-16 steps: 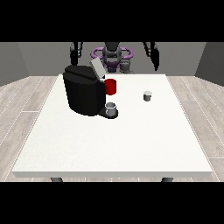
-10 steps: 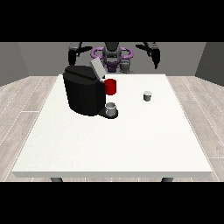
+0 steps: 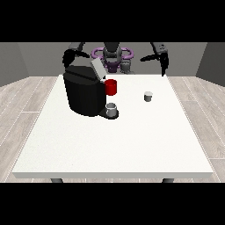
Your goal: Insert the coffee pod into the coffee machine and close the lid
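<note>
The black coffee machine (image 3: 84, 93) stands on the left half of the white table (image 3: 114, 145). Its grey lid (image 3: 97, 69) is tilted up, open. A red part (image 3: 111, 87) sits on its front, and a small grey cup (image 3: 112, 110) stands on its base. The small pale coffee pod (image 3: 148, 96) stands upright on the table, right of the machine. The hand at the view's right (image 3: 164, 66) hangs beyond the table's far right corner, well behind the pod. The hand at the view's left (image 3: 67, 57) is behind the machine's top, partly hidden by it.
The robot's torso (image 3: 112, 57) with purple rings is behind the table's far edge. Bare white tabletop stretches from the machine and pod to the near edge. Wooden floor surrounds the table.
Both arms have swung outward from the torso. The hand at the view's right has moved right and down past the far table corner. Machine, lid and pod have not moved.
</note>
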{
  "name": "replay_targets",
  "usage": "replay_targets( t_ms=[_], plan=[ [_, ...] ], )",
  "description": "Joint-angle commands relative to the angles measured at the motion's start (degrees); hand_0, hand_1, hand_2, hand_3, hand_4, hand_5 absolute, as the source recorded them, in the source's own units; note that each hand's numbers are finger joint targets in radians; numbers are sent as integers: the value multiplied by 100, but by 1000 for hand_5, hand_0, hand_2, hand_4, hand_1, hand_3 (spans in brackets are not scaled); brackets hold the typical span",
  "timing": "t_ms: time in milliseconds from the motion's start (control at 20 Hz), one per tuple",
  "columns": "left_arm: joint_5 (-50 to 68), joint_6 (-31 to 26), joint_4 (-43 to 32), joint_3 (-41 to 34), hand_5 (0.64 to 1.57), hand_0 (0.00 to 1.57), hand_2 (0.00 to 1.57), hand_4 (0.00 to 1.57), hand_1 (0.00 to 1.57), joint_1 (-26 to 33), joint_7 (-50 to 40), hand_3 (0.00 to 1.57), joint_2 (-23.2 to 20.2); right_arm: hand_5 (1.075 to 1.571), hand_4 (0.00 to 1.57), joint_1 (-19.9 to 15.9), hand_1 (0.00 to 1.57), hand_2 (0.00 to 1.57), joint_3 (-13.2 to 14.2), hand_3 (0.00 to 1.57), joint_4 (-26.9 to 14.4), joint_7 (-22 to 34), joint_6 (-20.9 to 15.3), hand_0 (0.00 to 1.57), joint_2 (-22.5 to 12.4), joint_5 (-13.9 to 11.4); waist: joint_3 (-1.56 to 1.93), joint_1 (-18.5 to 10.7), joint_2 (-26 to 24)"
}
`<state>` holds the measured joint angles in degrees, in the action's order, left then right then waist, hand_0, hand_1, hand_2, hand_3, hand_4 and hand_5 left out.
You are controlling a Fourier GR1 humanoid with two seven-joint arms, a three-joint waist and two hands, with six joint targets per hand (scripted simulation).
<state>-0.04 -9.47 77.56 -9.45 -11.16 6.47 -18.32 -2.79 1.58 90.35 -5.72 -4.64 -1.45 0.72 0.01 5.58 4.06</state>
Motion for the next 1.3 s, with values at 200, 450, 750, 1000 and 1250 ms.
replay_targets(
  t_ms=[200,450,750,1000,1250],
  plan=[
    [-274,-235,-1273,-205,1571,0,0,0,0,-856,-148,0,-561,1571,168,50,0,0,-445,0,68,-267,-315,0,141,32,-1,316,356],
    [-523,-116,-2217,-328,1571,0,0,0,0,-1253,235,0,-723,1571,233,-394,0,0,-461,0,329,91,-278,0,142,-247,-5,417,752],
    [-862,-54,-2610,-72,1571,0,0,0,0,-1511,143,0,-623,1571,332,-531,0,0,125,0,-147,169,44,0,-205,130,-1,277,708],
    [-1241,-80,-3125,94,1571,0,198,0,0,-1751,437,0,-725,1571,393,-640,0,0,-155,0,-276,116,-331,0,98,-116,-2,222,792],
    [-1623,390,-3407,309,1571,446,606,0,446,-1770,286,295,-322,1571,407,-536,0,0,-183,0,-404,670,-379,0,-23,-262,-2,220,455]
  ],
)
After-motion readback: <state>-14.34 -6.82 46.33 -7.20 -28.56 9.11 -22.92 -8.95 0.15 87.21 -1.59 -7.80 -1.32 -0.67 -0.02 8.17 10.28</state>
